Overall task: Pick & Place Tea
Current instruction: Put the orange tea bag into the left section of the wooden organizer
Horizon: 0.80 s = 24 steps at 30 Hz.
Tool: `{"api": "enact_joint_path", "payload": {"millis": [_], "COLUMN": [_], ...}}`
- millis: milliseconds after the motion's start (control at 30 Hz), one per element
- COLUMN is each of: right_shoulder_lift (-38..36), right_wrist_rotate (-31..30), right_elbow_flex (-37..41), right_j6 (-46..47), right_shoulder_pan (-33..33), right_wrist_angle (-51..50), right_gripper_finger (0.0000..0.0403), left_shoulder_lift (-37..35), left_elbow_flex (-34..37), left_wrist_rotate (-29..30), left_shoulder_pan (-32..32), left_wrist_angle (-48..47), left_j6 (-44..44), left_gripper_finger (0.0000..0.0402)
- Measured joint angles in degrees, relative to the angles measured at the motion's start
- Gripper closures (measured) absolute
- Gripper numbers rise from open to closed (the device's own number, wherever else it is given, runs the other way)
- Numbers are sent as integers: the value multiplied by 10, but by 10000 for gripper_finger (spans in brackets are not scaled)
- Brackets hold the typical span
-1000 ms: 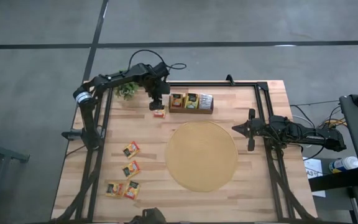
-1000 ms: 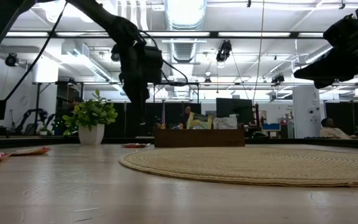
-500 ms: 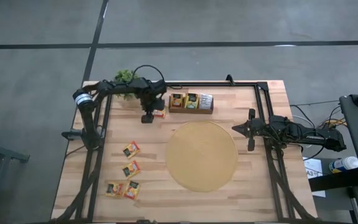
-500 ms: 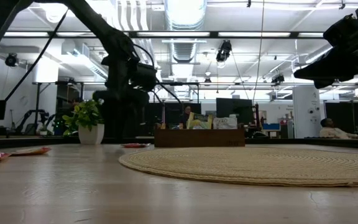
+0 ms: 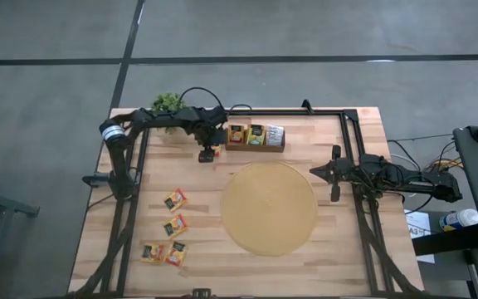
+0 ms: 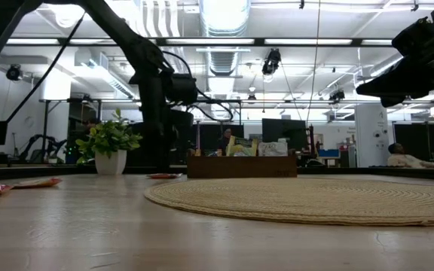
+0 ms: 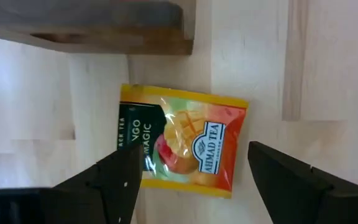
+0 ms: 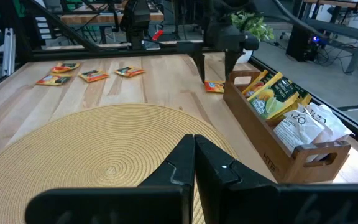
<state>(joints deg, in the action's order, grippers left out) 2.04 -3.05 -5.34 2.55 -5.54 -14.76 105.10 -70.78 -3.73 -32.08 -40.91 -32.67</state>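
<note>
One tea sachet (image 7: 182,146), orange and green with a dark label, lies flat on the wooden table just off the left end of the brown tray (image 5: 256,137). My left gripper (image 7: 194,149) points down over it, open, with one finger on each side of the sachet. From the right wrist view the same gripper (image 8: 215,70) stands low over the sachet (image 8: 214,87). I cannot tell whether a finger touches it. My right gripper (image 5: 315,173) waits shut at the table's right side, above the mat's edge.
The tray holds sachets upright in its three slots (image 8: 278,99). A large round woven mat (image 5: 269,208) fills the table's middle. Several more sachets (image 5: 175,224) lie at the near left. A potted plant (image 5: 168,104) stands at the far left corner.
My left gripper has sunk toward the table, swung a little toward the left edge and back, and now stands low over the sachet beside the tray. The sachet has kept its place.
</note>
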Motion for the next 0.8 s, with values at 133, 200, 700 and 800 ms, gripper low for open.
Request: {"api": "enact_joint_path", "payload": {"millis": [133, 200, 700, 800], "right_shoulder_lift": [0, 0, 0, 0], "right_wrist_rotate": [0, 0, 0, 0], "right_elbow_flex": [0, 0, 0, 0], "right_j6": [0, 0, 0, 0], "right_shoulder_pan": [0, 0, 0, 0], "right_wrist_angle": [0, 0, 0, 0], "right_gripper_finger": [394, 394, 394, 394], "left_shoulder_lift": [15, 21, 41, 31], "left_elbow_flex": [0, 0, 0, 0], "left_wrist_rotate": [-17, -18, 19, 50], "left_shoulder_pan": [0, 3, 8, 8], "left_wrist_angle": [3, 6, 21, 13], "left_j6": [1, 1, 27, 39], "left_gripper_finger": [120, 120, 308, 375]}}
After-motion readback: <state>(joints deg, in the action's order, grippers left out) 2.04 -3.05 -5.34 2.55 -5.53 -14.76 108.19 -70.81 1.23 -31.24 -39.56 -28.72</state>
